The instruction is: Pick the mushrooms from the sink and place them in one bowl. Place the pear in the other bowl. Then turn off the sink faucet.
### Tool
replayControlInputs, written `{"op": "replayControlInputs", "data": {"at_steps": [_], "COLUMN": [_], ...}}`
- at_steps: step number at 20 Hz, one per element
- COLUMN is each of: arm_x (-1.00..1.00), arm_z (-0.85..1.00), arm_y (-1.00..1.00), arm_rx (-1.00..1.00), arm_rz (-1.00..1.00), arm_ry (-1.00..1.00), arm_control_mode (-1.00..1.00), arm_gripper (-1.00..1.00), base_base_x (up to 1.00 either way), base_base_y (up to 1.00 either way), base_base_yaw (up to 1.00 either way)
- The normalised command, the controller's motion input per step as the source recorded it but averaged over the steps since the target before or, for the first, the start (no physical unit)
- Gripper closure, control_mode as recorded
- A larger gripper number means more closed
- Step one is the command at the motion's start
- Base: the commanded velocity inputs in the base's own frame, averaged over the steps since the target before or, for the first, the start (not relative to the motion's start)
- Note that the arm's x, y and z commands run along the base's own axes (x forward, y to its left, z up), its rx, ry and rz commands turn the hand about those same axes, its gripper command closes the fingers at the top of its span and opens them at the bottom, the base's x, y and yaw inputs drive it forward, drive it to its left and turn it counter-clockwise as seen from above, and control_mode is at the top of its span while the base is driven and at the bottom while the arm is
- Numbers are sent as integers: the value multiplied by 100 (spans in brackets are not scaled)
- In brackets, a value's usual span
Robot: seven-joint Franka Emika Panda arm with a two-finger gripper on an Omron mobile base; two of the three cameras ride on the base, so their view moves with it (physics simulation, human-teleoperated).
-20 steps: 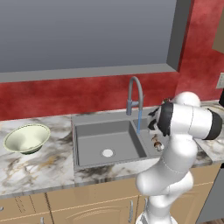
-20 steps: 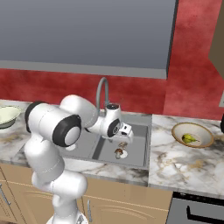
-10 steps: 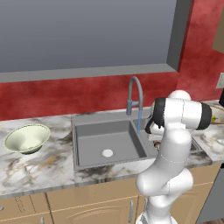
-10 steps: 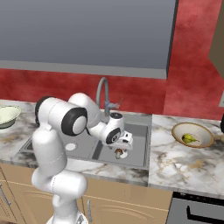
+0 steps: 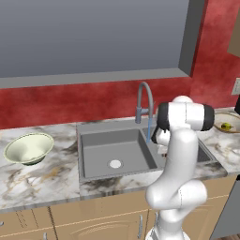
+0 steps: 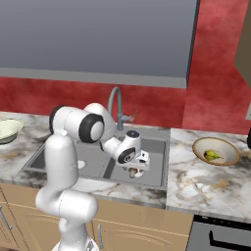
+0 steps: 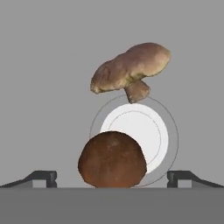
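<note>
- The counter (image 5: 42, 180) carries everything; the sink (image 5: 108, 157) is sunk into its middle, two basins wide, and the arm bends down into the right-hand basin, where the work lies.
- The sink faucet (image 6: 116, 105) rises at the sink's back edge, its arched spout over the basins; in the left base view a thin blue line drops from the spout, which I take for running water, so the shut-off looks not yet done.
- One bowl (image 5: 28, 148), pale green-white, sits near the counter's left end, well apart from the sink and with nothing in it, waiting for the mushrooms.
- The other bowl (image 6: 215, 151), tan-rimmed, sits on the counter right of the sink with the pear (image 6: 211, 155) inside, so that part looks finished.
- The gripper (image 6: 134, 172) hangs low in the right basin, its jaws spread wide and holding nothing, apparently lining up for a grasp.
- The mushrooms (image 7: 113, 159) lie on the basin floor at the round white drain (image 7: 140, 131): one cap-up between the fingertips, the second (image 7: 131, 70) on its side at the drain's far rim.
- I can read no brand, label or writing anywhere.
</note>
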Motion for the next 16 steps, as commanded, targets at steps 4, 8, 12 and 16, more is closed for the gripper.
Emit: {"op": "replayControlInputs", "data": {"at_steps": [4, 8, 12, 16], "arm_x": [16, 2, 0, 0], "arm_z": [-22, -11, -12, -22], "arm_y": [0, 5, 5, 13], "arm_rx": [0, 0, 0, 0], "arm_rz": [5, 2, 0, 0], "arm_ry": [2, 0, 1, 2], "arm_control_mode": [-100, -100, -100, -100], "arm_gripper": [-100, -100, -100, -100], "base_base_x": [0, 0, 0, 0], "base_base_y": [0, 0, 0, 0], "base_base_yaw": [0, 0, 0, 0]}}
